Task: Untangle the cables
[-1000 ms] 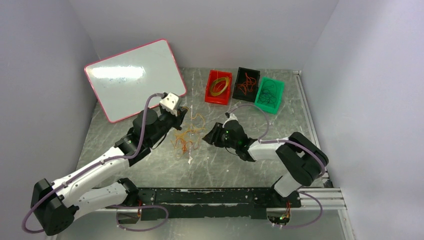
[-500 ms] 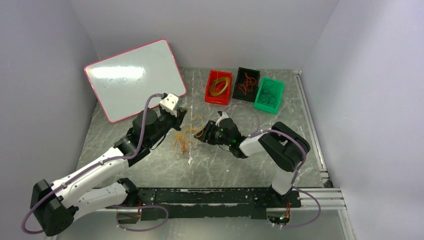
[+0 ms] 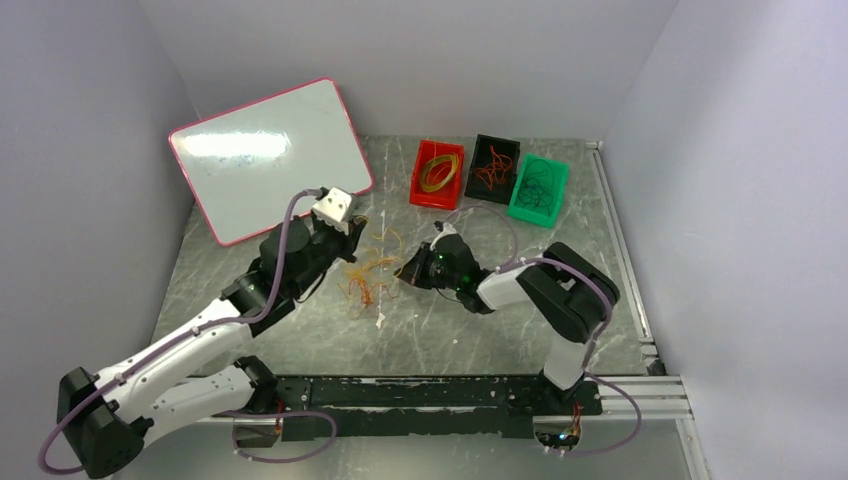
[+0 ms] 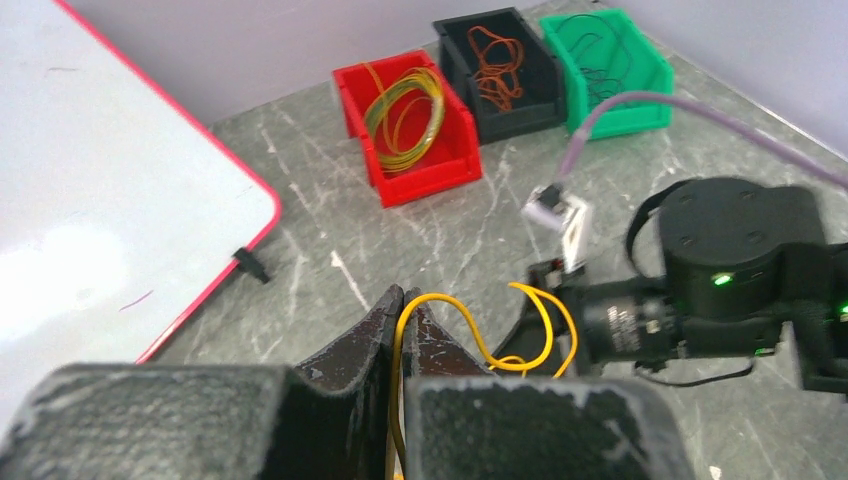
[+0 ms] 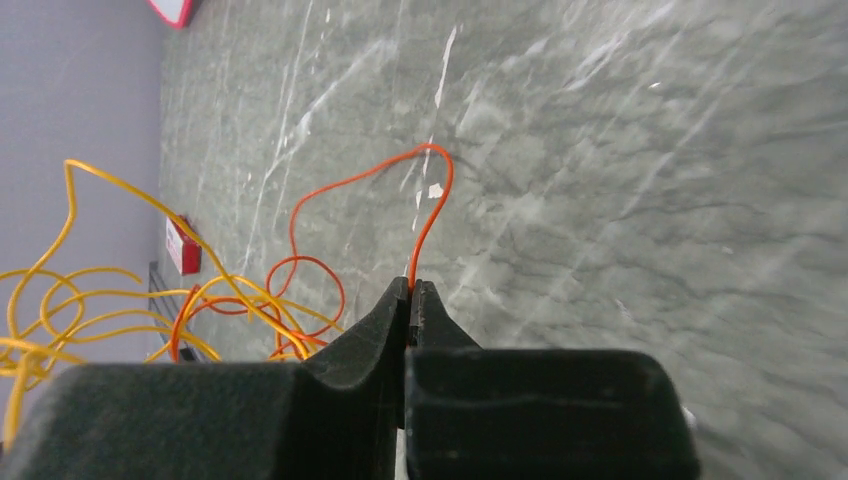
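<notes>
So far: the red bin holds yellow loops, the black bin orange-red ones and the green bin dark ones, so the sorting looks part done.
Left to do: the cables lie as a yellow and orange-red tangle on the surface, between the two arms. I judge that several loops are not yet freed.
Left claw: closed, pinching a yellow cable that arcs out of the tips toward the right arm.
Right claw: closed on an orange-red cable, which rises from the tips, curves over and runs back into the tangle.
Step in hand: each claw grips a different colour — likely set to draw the two strands apart.
</notes>
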Controlling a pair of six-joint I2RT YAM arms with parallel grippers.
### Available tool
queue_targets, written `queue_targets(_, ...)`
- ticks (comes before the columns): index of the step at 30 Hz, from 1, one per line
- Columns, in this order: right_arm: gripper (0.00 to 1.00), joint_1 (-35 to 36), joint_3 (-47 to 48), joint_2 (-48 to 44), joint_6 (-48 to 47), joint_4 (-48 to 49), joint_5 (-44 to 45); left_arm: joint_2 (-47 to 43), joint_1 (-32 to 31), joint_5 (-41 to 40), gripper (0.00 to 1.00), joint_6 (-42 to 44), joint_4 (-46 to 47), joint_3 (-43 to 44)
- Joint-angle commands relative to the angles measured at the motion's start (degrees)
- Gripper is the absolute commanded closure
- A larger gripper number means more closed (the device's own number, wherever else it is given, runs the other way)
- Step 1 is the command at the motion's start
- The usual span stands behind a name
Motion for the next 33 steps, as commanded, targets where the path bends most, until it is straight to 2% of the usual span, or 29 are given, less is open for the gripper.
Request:
queue_targets(1,1.0,-2.9,-0.7,-8.8,-6.7,-8.4,7.8,-4.4,0.3,-6.4,0.93,1.3,-2.9,1.7)
queue_targets(7,1.0,-13.2,-1.7,-18.1,-12.0,-20.7,11.4,-11.5,0.5,-14.9,0.93,2.9,-7.6,1.9)
queue_targets(11,1.0,-16.1,-1.8,-22.7,-13.7,-27.1,16.7,-14.1,0.4,-18.4,0.93,4.2,-11.0,3.0)
queue_targets(15,1.0,-18.3,-2.3,-24.9,-14.9,-29.8,18.4,-16.0,0.6,-21.5,0.93,5.0,-12.1,3.1)
queue_targets(18,1.0,-18.7,-1.4,-28.2,-17.2,-31.2,17.5,-15.8,0.6,-19.5,0.93,4.8,-13.2,2.9)
queue_targets(22,1.0,-18.7,1.7,-35.8,-22.8,-30.0,8.9,-12.8,0.6,-9.1,0.93,2.2,-15.1,1.7)
queue_targets(24,1.0,-18.6,5.1,-38.7,-24.9,-31.2,3.6,-10.8,0.6,-3.8,0.83,1.2,-14.0,-0.3)
queue_targets(25,1.0,-18.6,7.2,-39.7,-25.7,-32.1,0.4,-10.0,0.6,-1.7,0.73,0.3,-13.6,-1.3)
queue_targets(27,1.0,-18.5,11.5,-40.8,-26.7,-34.5,-5.3,-9.2,0.6,1.1,0.66,-1.3,-12.0,-3.0)
queue_targets(30,1.0,-18.0,16.1,-42.2,-26.3,-37.6,-9.6,-9.7,0.6,1.5,0.58,-2.6,-9.5,-5.1)
queue_targets(33,1.0,-17.4,20.0,-43.4,-26.5,-39.5,-10.6,-10.4,0.6,0.1,0.38,-2.3,-8.8,-6.0)
